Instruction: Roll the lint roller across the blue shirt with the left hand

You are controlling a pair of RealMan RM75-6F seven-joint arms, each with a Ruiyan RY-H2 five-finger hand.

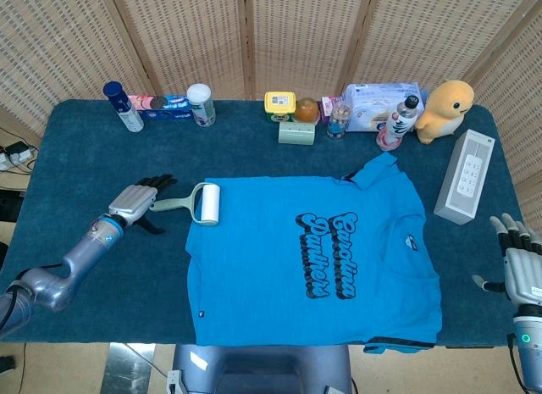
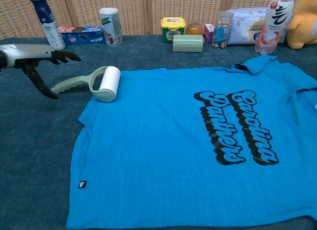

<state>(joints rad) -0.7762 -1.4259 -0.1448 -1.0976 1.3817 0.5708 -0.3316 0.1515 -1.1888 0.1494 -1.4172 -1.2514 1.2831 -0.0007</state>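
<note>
The blue shirt [image 1: 318,254] [image 2: 193,146] lies flat on the table, black lettering up. The lint roller [image 1: 193,202] [image 2: 91,84] lies at the shirt's back left corner, white roll on the fabric's edge, pale green handle pointing left. My left hand [image 1: 140,202] [image 2: 34,62] hovers open just left of the handle's end, fingers stretched above it and thumb below, holding nothing. Far off at the table's right front edge, my right hand [image 1: 519,267] is open with fingers up; the chest view does not show it.
Along the table's back edge stand a spray can [image 1: 123,107], a toothpaste box [image 1: 166,106], a white canister [image 1: 201,104], a yellow tub [image 1: 279,106], a green box [image 1: 296,133], a tissue pack [image 1: 377,102], a bottle [image 1: 394,124] and a plush duck [image 1: 446,110]. A white box [image 1: 464,175] lies right of the shirt.
</note>
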